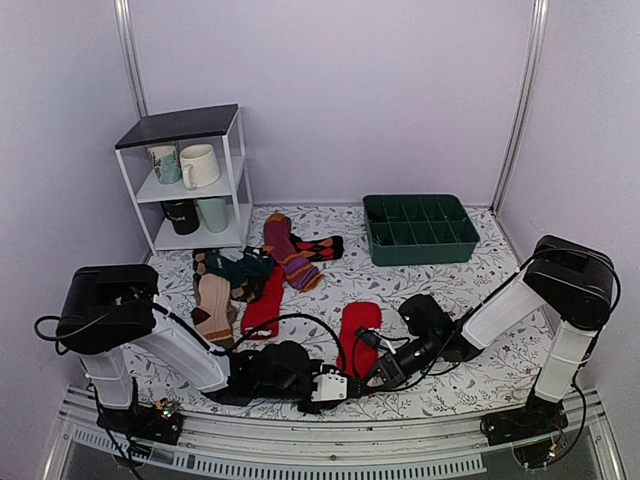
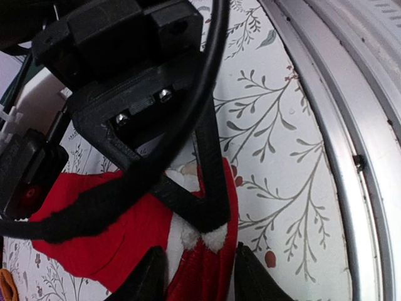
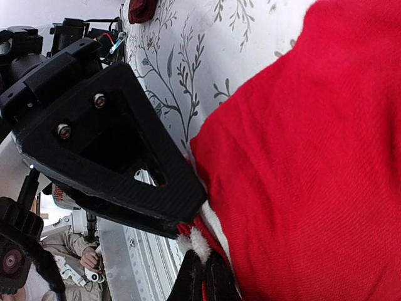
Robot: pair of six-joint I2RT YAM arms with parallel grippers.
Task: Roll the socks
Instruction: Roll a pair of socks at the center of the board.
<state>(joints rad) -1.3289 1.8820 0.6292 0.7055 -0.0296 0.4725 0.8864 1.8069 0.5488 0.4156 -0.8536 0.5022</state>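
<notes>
Socks [image 1: 358,335]: long axis runs away from arms, cuff [image 2: 215,237] nearest. Right gripper [image 3: 202,282] pinches cuff; left gripper [image 2: 199,276] straddles it, grip unclear.

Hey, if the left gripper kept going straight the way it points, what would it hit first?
The red sock's cuff, lying between the fingers of the left gripper; right behind it, the right gripper, pinching the same cuff. Depth is hard to judge.

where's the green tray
In the top view, the green compartment tray sits back right on the table, right of the maroon striped sock.
</notes>
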